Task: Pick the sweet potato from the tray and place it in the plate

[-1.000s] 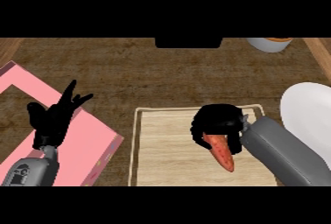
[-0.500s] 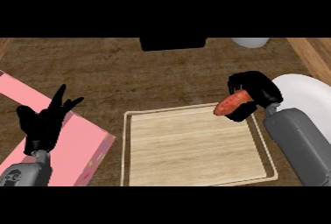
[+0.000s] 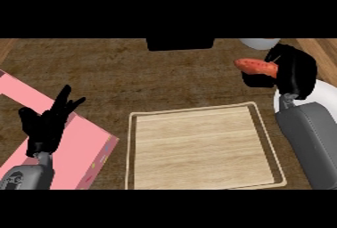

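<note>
On the brown bench [image 3: 132,75], the wooden tray [image 3: 201,149] at six o'clock now lies bare. The sweet potato [image 3: 256,67] has been lifted to two o'clock, clamped in the right hand [image 3: 293,71], beside the white plate [image 3: 324,95]; lowering remains. The left hand [image 3: 47,124] rests open at eight o'clock over a pink board [image 3: 85,149].

The right hand [image 3: 289,71] is raised near the far right corner of the counter, its fingers curled round the sweet potato [image 3: 256,67], which juts out to the left of the palm. Its grey forearm [image 3: 309,138] runs down along the counter's right edge to the near side. The left hand [image 3: 47,124] rests by the near left edge, fingers spread and pointing up, holding nothing, with its grey wrist [image 3: 26,176] below it.
</note>
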You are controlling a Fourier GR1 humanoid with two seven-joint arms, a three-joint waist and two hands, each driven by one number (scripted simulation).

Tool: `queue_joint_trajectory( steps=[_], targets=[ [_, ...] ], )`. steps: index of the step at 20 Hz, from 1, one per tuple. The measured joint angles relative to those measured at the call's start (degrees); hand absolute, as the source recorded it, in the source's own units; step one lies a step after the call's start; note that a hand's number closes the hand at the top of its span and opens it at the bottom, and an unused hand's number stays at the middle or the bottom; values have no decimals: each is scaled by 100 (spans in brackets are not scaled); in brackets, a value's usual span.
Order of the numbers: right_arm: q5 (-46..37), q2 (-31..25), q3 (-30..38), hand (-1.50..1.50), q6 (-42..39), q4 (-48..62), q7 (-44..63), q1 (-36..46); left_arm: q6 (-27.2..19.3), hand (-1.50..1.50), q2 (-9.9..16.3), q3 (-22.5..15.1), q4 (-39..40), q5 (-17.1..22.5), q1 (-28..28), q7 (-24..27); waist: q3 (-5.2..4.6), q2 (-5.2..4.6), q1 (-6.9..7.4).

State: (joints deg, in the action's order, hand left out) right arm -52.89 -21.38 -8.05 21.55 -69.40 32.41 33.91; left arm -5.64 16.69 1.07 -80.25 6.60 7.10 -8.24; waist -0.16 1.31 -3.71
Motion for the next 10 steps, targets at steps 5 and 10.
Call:
queue_joint_trajectory(
  steps=[5, 10],
  targets=[
    [-497, 2, 331, 150, 237, -843, 1143, -518, 77, 0, 4, -61, -206, -15, 5, -133, 11, -60, 178],
    [-455, -299, 851, 150, 98, -1660, 1476, -1191, 178, 0, -20, -24, -221, -16, 64, -159, 17, -96, 264]
  ],
)
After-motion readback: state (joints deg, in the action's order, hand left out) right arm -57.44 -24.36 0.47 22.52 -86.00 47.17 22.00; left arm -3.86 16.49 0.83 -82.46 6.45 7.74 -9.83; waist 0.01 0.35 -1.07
